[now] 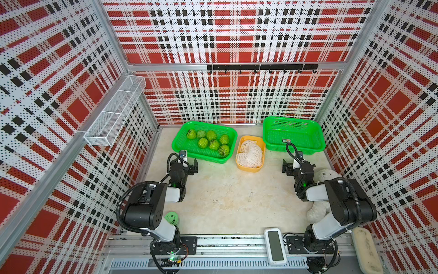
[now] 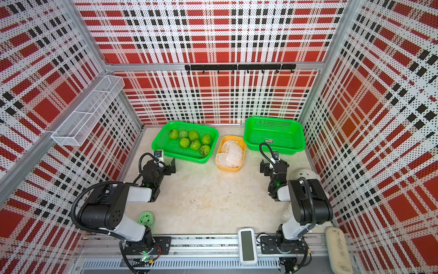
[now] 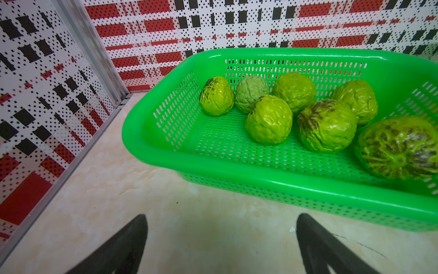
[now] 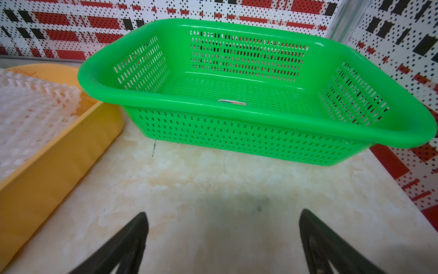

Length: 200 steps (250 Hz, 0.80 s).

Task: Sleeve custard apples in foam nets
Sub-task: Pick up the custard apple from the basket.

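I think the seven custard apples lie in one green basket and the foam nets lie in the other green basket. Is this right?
Not quite: the foam nets lie in the yellow tray, as both top views show. The seven custard apples do lie in one green basket.

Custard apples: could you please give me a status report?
Left end effector open, empty. Right end effector open, empty. Seven custard apples bare in green basket, foam nets in yellow tray. Nothing blocking.

Holed green ball [image 1: 172,217], white plush bear [image 1: 328,175]

Marbled tabletop [image 1: 225,201]: baskets [image 1: 208,159], ball [image 1: 171,217], bear [image 1: 327,175]
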Available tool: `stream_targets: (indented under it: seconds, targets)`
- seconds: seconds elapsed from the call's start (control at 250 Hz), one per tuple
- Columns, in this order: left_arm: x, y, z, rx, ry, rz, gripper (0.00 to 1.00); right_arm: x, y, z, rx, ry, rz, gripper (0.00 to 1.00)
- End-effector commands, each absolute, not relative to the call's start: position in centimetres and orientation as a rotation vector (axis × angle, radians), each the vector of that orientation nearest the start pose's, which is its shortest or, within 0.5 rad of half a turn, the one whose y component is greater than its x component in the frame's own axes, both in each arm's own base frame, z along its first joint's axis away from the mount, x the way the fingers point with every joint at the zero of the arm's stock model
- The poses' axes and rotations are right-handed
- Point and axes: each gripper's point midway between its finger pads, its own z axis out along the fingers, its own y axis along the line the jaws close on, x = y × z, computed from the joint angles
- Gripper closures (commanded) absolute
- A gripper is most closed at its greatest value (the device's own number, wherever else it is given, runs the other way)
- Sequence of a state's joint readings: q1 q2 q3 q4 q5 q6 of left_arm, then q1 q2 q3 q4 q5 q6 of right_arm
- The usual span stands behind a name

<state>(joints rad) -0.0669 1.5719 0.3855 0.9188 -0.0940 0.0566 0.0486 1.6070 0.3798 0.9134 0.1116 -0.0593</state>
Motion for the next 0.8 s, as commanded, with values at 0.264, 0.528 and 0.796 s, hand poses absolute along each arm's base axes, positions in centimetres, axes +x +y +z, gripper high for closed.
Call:
stream_targets:
  seconds: [0.264,0.528,0.796]
  targets:
    - [40.2,-1.4,12.3,0.054,1.770,0.068,0.01,40.9,0.1,11.0,-0.030,1.827,-0.105,0.00]
    - [39.1,-0.8,15.5,0.005,1.735,0.171,0.01,40.8,0.1,10.9,-0.029,1.827,-0.106,0.00]
    - [40.3,-2.7,20.1,-0.007,1.824,0.164,0.01,40.9,0.1,10.9,-0.029,1.827,-0.105,0.00]
